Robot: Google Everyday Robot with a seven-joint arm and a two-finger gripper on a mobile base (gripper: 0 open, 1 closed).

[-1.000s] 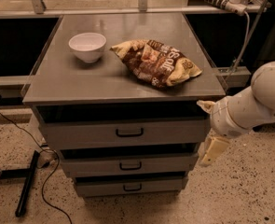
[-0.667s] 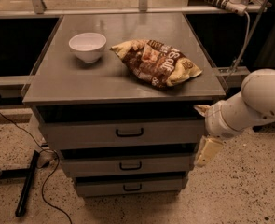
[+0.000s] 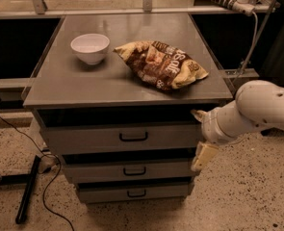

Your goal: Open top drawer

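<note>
Moved left since the earlier frames: gripper now sits at the right end of the drawer stack. Fingers are spread and hold nothing. The upper one points at the corner under the worktop. The lower one hangs down level with the gap above the middle drawer. Cannot tell whether either touches the cabinet. Arm trails off to the right.

Top drawer is directly under the worktop and looks shut. Its handle is mid-front, well left of the gripper, and not grasped yet.

Risks, as I judge them:
- The gripper has to travel left along the drawer front. Spread fingers this close to the cabinet could clip the right corner or scrape the face.
- The lower finger is already low. A small height error could put it on the middle drawer's handle, or even the bottom drawer, and open the wrong one.
- The handle is a small loop. A shallow or off-centre pinch could slip off during the pull.
- A skewed pull could bind the drawer on its runners.
- A jerk or a bump to the cabinet could shift the bowl or the chip bag. The bag lies near the right, near edge of the worktop and could slide off.
</note>
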